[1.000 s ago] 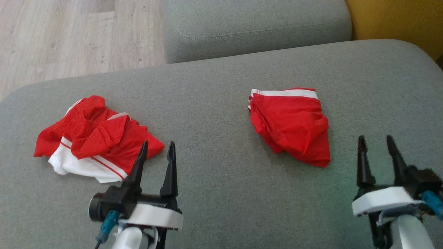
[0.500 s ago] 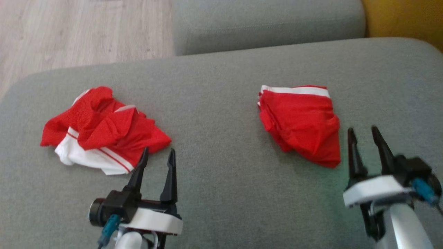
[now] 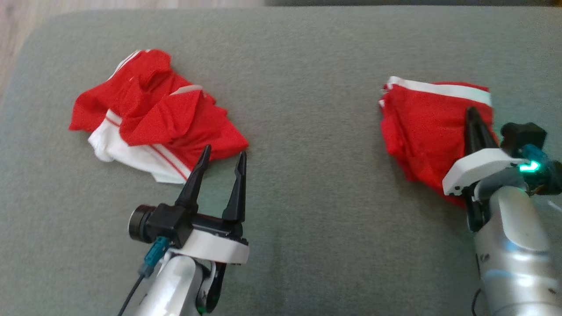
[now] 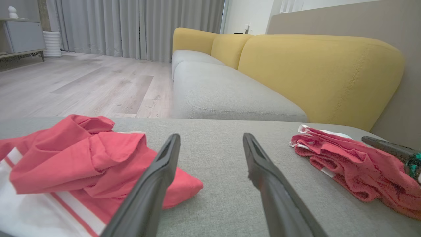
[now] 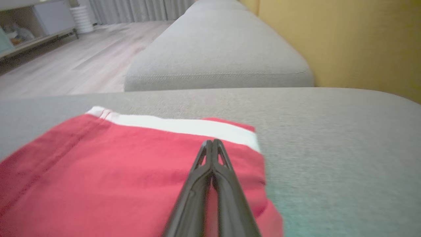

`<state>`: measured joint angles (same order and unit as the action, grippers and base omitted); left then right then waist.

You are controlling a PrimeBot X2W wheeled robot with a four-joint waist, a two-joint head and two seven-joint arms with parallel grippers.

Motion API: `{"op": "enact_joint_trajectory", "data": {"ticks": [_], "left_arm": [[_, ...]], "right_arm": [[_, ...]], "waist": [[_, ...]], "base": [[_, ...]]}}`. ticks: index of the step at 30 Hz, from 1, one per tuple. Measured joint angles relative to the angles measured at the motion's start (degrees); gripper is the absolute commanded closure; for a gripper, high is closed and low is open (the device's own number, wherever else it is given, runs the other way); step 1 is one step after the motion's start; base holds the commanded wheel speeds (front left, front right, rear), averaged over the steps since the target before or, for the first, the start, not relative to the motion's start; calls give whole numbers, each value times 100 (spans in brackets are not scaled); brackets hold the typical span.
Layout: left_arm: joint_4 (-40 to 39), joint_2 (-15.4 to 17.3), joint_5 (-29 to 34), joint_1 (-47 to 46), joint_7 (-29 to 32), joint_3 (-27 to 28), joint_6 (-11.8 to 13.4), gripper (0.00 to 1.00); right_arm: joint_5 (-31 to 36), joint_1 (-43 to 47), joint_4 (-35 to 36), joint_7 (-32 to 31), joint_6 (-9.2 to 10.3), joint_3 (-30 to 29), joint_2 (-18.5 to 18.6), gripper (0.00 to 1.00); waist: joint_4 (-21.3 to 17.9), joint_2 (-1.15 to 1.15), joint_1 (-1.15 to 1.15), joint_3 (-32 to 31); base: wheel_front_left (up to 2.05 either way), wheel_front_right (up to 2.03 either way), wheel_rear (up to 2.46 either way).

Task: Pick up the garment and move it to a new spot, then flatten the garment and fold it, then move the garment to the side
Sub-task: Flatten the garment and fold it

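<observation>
A grey sofa cushion (image 3: 316, 131) carries a crumpled red-and-white garment (image 3: 158, 114) on its left and, well apart on the right, a folded red garment (image 3: 421, 123). The left gripper (image 3: 225, 151) stands wide open and empty beside the crumpled heap; the right gripper (image 3: 472, 112) is pressed shut over the folded one, pinching nothing visible

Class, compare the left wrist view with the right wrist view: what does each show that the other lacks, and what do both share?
Left wrist view, not the right: the crumpled garment and the left tool, open, close to it.
Right wrist view, not the left: that the right tool has its fingers pressed shut, over the folded garment near its white band.
Both: the folded garment, the right tool, the grey cushion, the yellow backrest and the wooden floor.
</observation>
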<state>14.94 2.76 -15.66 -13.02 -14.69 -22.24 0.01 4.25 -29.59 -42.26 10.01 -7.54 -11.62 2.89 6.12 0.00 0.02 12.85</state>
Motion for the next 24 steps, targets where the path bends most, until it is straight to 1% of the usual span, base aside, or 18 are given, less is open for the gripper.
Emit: {"op": "enact_joint_trajectory", "data": {"ticks": [1,5,9,11,16,19,24], "left_arm": [[1,-2,-11,-27,0,-21,1,0],[10,-2,-58,-111,0,-68,9,0],[55,-2,-114,-112,0,-104,57,0],[58,-2,-115,-113,0,-116,58,0],[69,-2,-159,-116,0,-182,91,0],[69,-3,-193,-116,0,-196,109,0],[81,-2,-203,-105,0,-171,153,0]], "right_arm": [[164,-101,-204,41,0,-37,22,100],[463,-404,-1105,75,0,-90,47,100],[557,-542,-1358,364,0,-109,60,100],[528,-655,-1382,400,0,157,64,100],[-241,-765,-1408,421,0,1411,60,100],[-385,-722,-1781,432,0,2062,59,100],[-789,-722,-2023,468,0,2483,57,100]], "waist": [[62,0,0,51],[269,0,0,168],[339,0,-1,134],[337,0,-2,92],[378,0,-2,1],[390,0,-2,-46],[350,0,-2,-149]], "base": [[0,0,0],[0,0,0],[0,0,0],[0,0,0],[0,0,0],[0,0,0],[0,0,0]]}}
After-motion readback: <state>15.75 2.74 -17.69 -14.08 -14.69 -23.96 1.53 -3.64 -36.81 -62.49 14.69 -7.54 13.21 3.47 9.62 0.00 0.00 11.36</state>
